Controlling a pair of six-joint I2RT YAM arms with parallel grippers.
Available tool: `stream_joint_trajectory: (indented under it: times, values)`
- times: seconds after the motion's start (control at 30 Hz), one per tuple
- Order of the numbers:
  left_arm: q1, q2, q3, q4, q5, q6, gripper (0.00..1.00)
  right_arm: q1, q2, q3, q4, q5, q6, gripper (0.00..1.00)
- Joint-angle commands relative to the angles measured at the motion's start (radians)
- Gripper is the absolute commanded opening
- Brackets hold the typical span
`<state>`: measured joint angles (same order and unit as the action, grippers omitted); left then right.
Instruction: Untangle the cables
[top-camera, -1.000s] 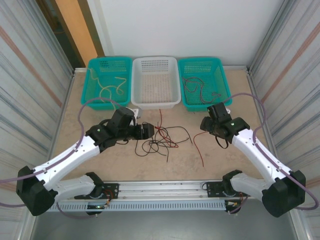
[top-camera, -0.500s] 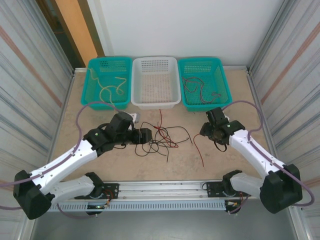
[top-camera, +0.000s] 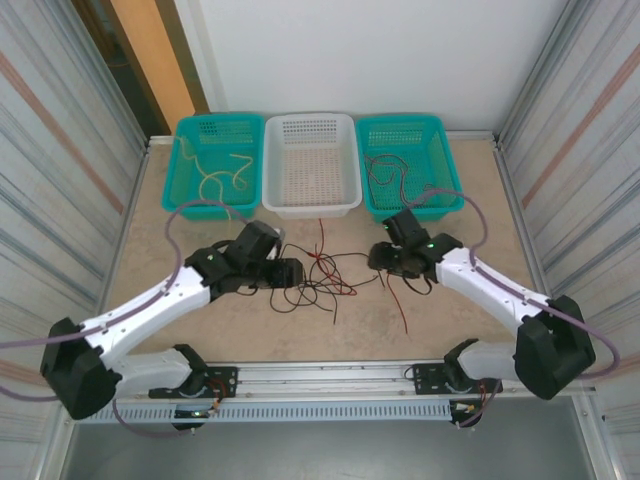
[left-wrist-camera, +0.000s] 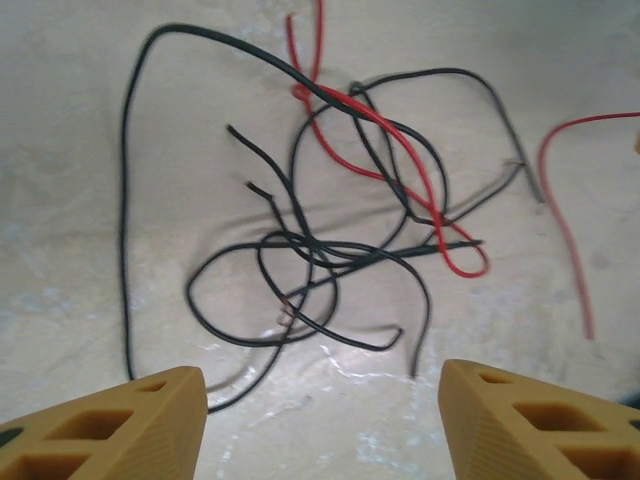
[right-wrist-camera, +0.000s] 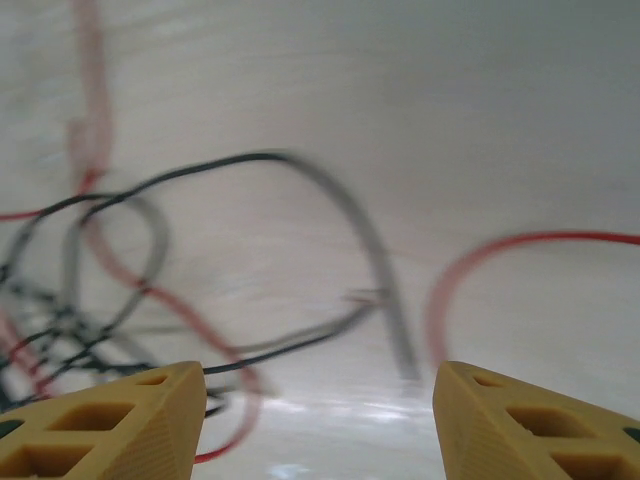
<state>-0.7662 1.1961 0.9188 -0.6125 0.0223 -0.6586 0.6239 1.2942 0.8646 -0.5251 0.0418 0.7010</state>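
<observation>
1. The cables (top-camera: 320, 272) (black and red, knotted together) lie on the table (top-camera: 350, 330) in front of the white basket (top-camera: 310, 207), between the two grippers.
2. Left gripper (top-camera: 293, 272): jaws wide apart, holding nothing, just left of the tangle.
3. Right gripper (top-camera: 383, 258): jaws apart too, empty, just right of it — a loose red cable (top-camera: 400, 312) lies on the table beside it.

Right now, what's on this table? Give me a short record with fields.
tangle: black and red cables on the table, between the grippers
red cable: loose, right of the tangle
left gripper: open, empty
right gripper: open, empty
left basket: pale cable
middle basket: empty
right basket: dark cables
</observation>
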Motion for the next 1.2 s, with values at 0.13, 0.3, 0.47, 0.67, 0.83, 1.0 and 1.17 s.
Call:
stream_joint_trajectory:
  times: [0.13,0.3,0.47,0.67,0.83,1.0,1.17]
  values:
    - [0.054,0.204,0.267,-0.106,-0.171,0.283,0.44,0.104,0.187,0.113,0.12,-0.101,-0.042,0.61]
    - [0.064,0.26,0.296,-0.16,-0.159,0.457,0.48,0.089,0.25,0.181,0.081,-0.112,0.007,0.61]
    - [0.149,0.276,0.235,-0.056,-0.059,0.497,0.54,0.093,0.244,0.161,0.14,-0.149,0.049,0.65]
    - [0.166,0.352,0.207,0.101,-0.028,0.498,0.59,0.113,0.268,0.151,0.16,-0.162,0.074,0.71]
    - [0.11,0.397,0.143,0.276,-0.086,0.628,0.7,0.11,0.277,0.119,0.169,-0.163,0.096,0.71]
    - [0.109,0.449,0.121,0.348,-0.109,0.686,0.67,0.092,0.275,0.102,0.195,-0.207,0.117,0.69]
    - [0.121,0.47,0.105,0.402,-0.109,0.642,0.66,0.086,0.265,0.091,0.2,-0.21,0.118,0.69]
